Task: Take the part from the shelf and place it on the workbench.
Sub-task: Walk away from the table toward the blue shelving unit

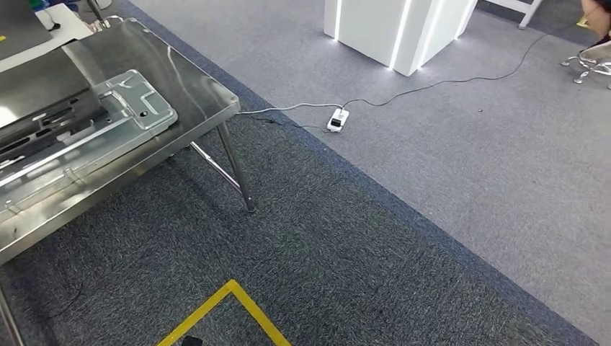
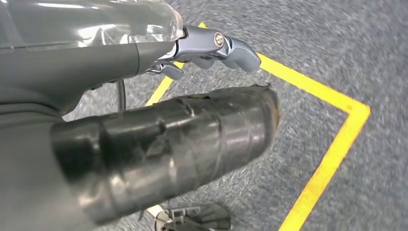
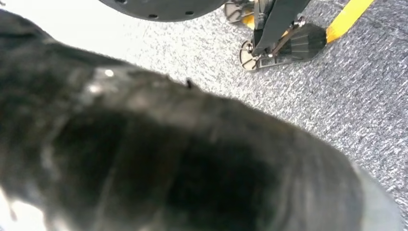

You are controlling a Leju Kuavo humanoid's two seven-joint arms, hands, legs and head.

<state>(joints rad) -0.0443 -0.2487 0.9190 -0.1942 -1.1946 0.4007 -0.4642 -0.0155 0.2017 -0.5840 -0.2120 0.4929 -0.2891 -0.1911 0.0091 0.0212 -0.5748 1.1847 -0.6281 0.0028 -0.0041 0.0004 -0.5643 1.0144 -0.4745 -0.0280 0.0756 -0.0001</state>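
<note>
On the left side of the head view, a steel table [image 1: 194, 86] stands on dark grey carpet, its near right corner resting on a slanted chrome leg [image 1: 236, 166]. A flat silver metal part [image 1: 108, 122] lies on the table top, reaching almost to that corner, with a darker panel [image 1: 36, 108] lying just beside it toward the table's far left. Below the table, yellow floor tape [image 1: 230, 303] forms an angle on the carpet. Further right, a white power strip [image 1: 337, 119] sits on the lighter grey floor, its cable running toward a white lit cabinet [image 1: 396, 29]. At the far right edge a chair base [image 1: 587, 65] shows.

From the left wrist camera, the left robot hand [image 2: 192, 72] hangs above the carpet and the yellow tape; its thick thumb stretches out, its lighter fingers [image 2: 216, 45] are apart from the thumb, and it holds nothing. From the right wrist camera, the right robot hand [image 3: 168, 163] is a dark blur close to the lens, so whether it is open or closed cannot be told.
</note>
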